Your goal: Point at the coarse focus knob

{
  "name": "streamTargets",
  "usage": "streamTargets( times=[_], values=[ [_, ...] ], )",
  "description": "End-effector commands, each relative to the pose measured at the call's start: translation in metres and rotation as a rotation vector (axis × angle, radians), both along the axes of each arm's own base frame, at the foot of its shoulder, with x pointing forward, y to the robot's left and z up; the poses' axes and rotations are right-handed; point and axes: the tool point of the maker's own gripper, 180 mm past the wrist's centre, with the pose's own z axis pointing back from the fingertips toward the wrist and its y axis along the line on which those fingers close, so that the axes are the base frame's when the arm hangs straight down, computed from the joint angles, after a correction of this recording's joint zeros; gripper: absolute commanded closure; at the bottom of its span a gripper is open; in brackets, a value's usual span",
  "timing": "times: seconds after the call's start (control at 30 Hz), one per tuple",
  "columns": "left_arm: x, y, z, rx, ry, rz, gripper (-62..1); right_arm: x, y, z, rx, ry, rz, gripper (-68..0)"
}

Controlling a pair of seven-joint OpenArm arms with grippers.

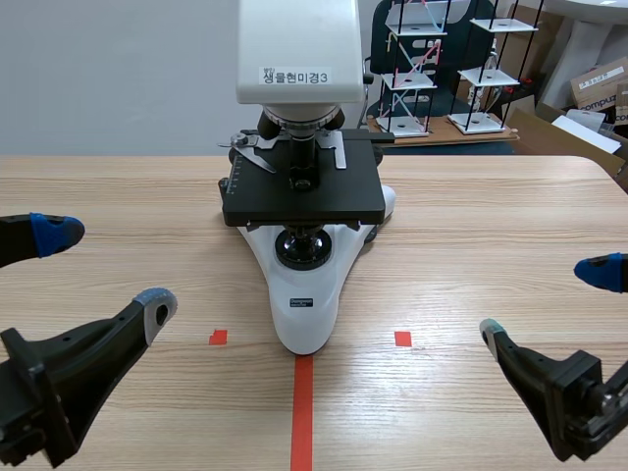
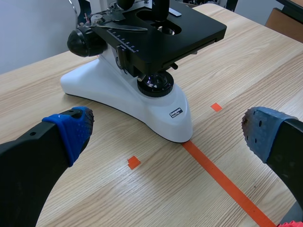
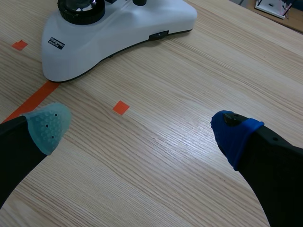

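Scene view, and by my reading none of the pointing is done. My left end effector (image 1: 106,272) hangs low at about eight o'clock of the microscope (image 1: 304,314), and my right end effector (image 1: 545,302) sits at about four o'clock. Both are well apart from the microscope, over the wooden worktop (image 1: 491,216). Fingers are spread wide on both, with nothing between them.

From here the microscope stands dead ahead at twelve o'clock, and I cannot make out the target past the black stage (image 1: 304,196).

Over to the left wrist view, and there it is. The coarse focus knob (image 2: 85,41) is a fat, rounded black knob on the flank of the white body, tucked just below the stage's rear corner. It lies at roughly eleven o'clock ahead of my left fingers, well clear of them. Whether its rim is ribbed, I cannot tell.

The right wrist view shows the white base with its black lamp ring, and the lower end of a black knob at the top edge.

So the whole job is left: one fingertip has to travel up to that knob. I judge the left arm better placed, since the knob faces its side.
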Motion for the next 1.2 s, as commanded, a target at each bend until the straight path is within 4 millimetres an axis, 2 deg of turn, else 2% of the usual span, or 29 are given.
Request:
streamTargets(
  times=[0.0, 0.7, 0.73, 0.8, 0.9, 0.97, 1.17],
  values=[
    [0.001, -0.002, 0.007, -0.02, -0.019, -0.003, -62.3, 0.005, 0.002, 0.008, 0.007, -0.03, 0.01, -67.9],
    [0.001, -0.002, 0.007, -0.02, -0.02, -0.003, -62.3, 0.005, 0.003, 0.009, 0.01, -0.036, 0.011, -67.9],
    [0.001, -0.002, 0.007, -0.02, -0.02, -0.003, -62.3, 0.006, 0.003, 0.011, 0.014, -0.043, 0.014, -66.5],
    [0.001, -0.002, 0.007, -0.019, -0.019, -0.004, -62.3, 0.007, 0.004, 0.015, 0.02, -0.064, 0.025, -51.8],
    [0.001, -0.002, 0.007, -0.019, -0.019, -0.004, -62.3, 0.01, 0.008, 0.028, 0.044, -0.126, 0.05, -17.6],
    [0.001, -0.002, 0.007, -0.019, -0.02, -0.004, -62.3, 0.016, 0.008, 0.037, 0.06, -0.16, 0.055, 0.4],
    [0.001, -0.002, 0.007, -0.019, -0.02, -0.004, -62.3, 0.05, 0.004, 0.067, 0.117, -0.225, 0.016, 0.2]
  ],
)
